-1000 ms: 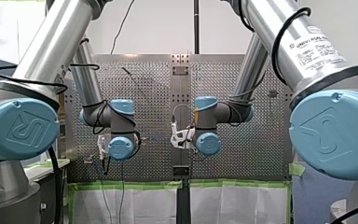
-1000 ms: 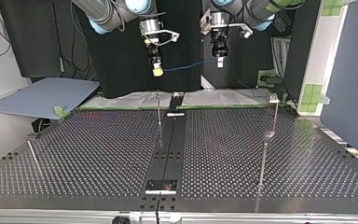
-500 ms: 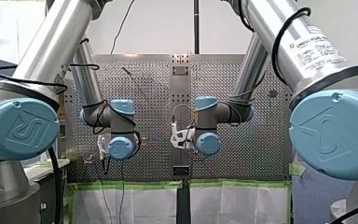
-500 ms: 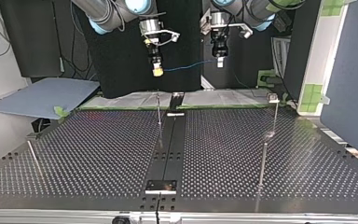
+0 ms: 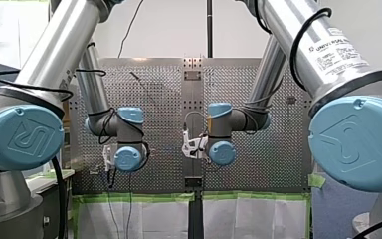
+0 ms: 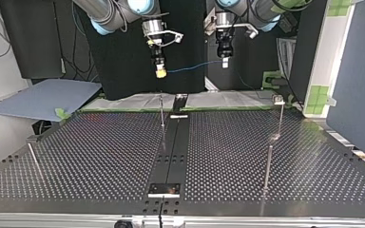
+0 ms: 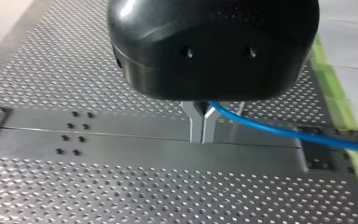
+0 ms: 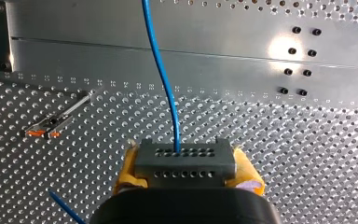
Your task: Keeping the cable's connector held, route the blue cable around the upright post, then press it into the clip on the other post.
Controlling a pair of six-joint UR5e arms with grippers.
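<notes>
Now | blue cable (image 8: 161,70) prob. taut | R hand (image 8: 186,169) clamps grey connector (image 8: 191,156) | L hand (image 7: 201,132) pinches cable

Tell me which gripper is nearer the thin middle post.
Right. In the top view my right gripper hangs above and behind the post, in line with it; my left gripper hangs off toward that view's right.

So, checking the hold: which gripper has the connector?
My right gripper, yellow pads clamped on the grey connector; my left gripper only pinches the blue cable.
</notes>
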